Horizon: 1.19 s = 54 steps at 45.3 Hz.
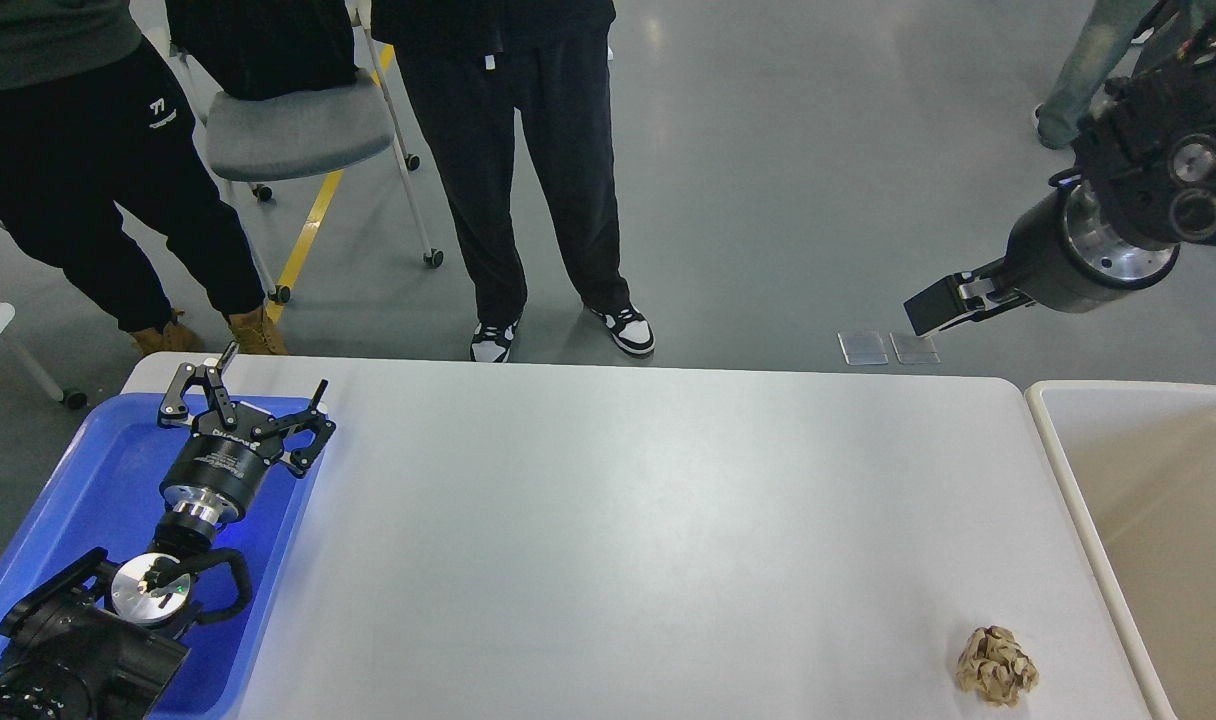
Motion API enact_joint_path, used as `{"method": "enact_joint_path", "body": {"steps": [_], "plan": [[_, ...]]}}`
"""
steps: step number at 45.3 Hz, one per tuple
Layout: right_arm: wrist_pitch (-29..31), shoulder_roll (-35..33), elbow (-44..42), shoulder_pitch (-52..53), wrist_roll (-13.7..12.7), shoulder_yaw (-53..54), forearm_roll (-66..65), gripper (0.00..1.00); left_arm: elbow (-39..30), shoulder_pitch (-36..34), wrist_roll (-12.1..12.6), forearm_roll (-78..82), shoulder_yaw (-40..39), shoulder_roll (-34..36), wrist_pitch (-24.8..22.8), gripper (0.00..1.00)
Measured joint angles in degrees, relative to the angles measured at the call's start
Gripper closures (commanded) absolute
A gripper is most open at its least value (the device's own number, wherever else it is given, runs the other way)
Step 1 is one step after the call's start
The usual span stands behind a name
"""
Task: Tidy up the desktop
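Observation:
The desktop (618,520) is a wide white-grey tabletop filling the middle of the head view. A crumpled brown paper ball (997,665) lies on it near the front right corner. My left gripper (246,396) is open and empty, hovering over the far end of the blue tray at the left. My right gripper (943,305) is raised high beyond the table's far right edge, far from the paper ball. It is seen side-on, so its fingers cannot be told apart.
A blue tray (78,480) lies at the desktop's left end under my left arm. A beige bin (1148,500) stands against the right end. People (528,160) and a grey chair (298,125) stand beyond the far edge.

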Motion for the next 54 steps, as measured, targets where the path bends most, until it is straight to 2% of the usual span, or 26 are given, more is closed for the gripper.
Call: {"method": "enact_joint_path", "body": {"steps": [18, 28, 41, 54], "plan": [[0.9, 2.5, 4.4, 4.5, -3.7, -8.9, 13.4, 0.0, 0.0, 0.0, 0.0, 0.0, 0.0, 0.0, 0.0, 0.0], [5.2, 2.9, 7.2, 6.3, -5.7, -10.3, 22.2, 0.0, 0.0, 0.0, 0.0, 0.0, 0.0, 0.0, 0.0, 0.0], [9.8, 4.1, 8.7, 7.6, -6.4, -11.4, 26.7, 0.0, 0.0, 0.0, 0.0, 0.0, 0.0, 0.0, 0.0, 0.0], [11.4, 7.0, 8.9, 7.7, -6.5, -11.5, 27.9, 0.0, 0.0, 0.0, 0.0, 0.0, 0.0, 0.0, 0.0, 0.0]]}}
